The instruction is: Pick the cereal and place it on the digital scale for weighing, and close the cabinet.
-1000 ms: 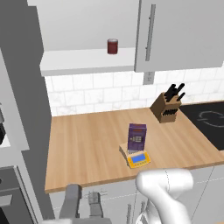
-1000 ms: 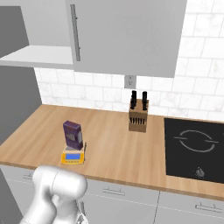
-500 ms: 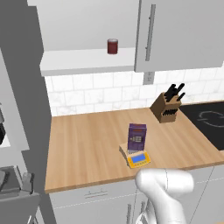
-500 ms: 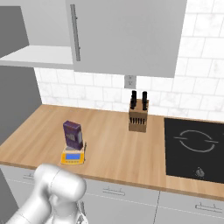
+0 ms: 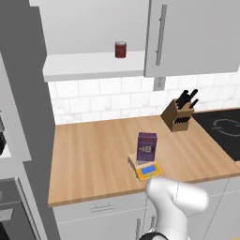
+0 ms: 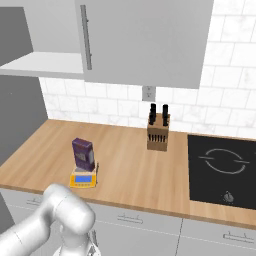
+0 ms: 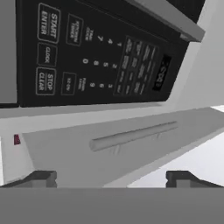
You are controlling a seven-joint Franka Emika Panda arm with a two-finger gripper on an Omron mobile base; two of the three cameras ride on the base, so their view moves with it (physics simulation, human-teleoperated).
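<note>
Kitchen worktop (image 5: 93,154) carries the same layout as a second ago: the cereal (image 5: 146,146) stands on the digital scale (image 5: 147,169), so weighing looks done. Further left and low, the end effector (image 7: 111,178) has swung toward a microwave panel (image 7: 96,52), fingers spread and empty. Up right, the cabinet (image 5: 93,28) gapes open.

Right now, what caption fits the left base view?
Cereal standing on the digital scale, cabinet open with a red can on its shelf.
</note>
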